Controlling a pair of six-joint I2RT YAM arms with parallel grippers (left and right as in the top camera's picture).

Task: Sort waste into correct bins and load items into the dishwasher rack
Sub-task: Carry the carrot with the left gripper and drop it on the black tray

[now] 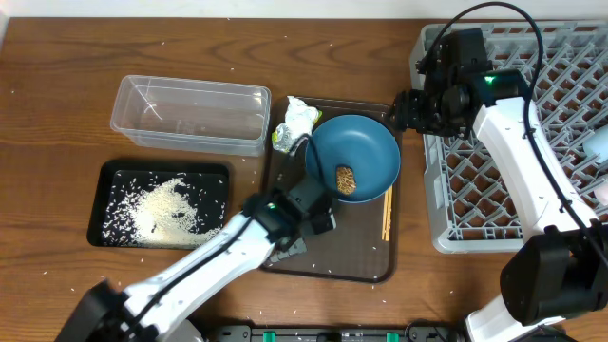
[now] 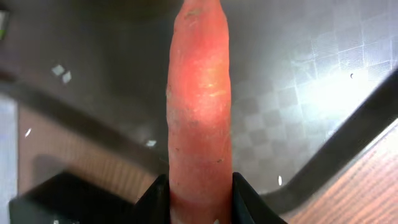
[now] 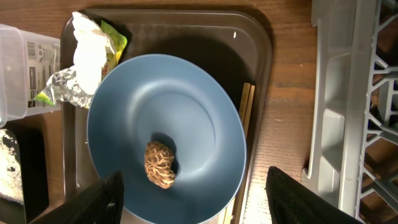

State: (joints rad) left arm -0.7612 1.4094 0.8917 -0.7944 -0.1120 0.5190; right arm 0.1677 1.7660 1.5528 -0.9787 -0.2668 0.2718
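My left gripper (image 2: 199, 196) is shut on the orange carrot (image 2: 199, 106) and holds it over the brown serving tray. In the overhead view this gripper (image 1: 318, 217) is just left of and below the dark-blue plate (image 1: 366, 147), and the carrot is hidden. The plate sits on the serving tray with the brown food lump (image 1: 346, 179) in it. My right gripper (image 1: 403, 109) is open and empty, above the plate's right edge, by the grey dishwasher rack (image 1: 513, 204). Its wrist view shows the plate (image 3: 186, 106), lump (image 3: 160, 163), wrapper (image 3: 87, 59) and chopsticks (image 3: 245, 112).
The clear tub (image 1: 190, 114) stands at the back left. The black tray (image 1: 109, 204) in front of it holds white rice (image 1: 166, 204). The wrapper (image 1: 294, 123) lies at the brown serving tray's (image 1: 332, 261) back left corner. Chopsticks (image 1: 387, 214) lie along its right side. Rice grains are scattered on the table.
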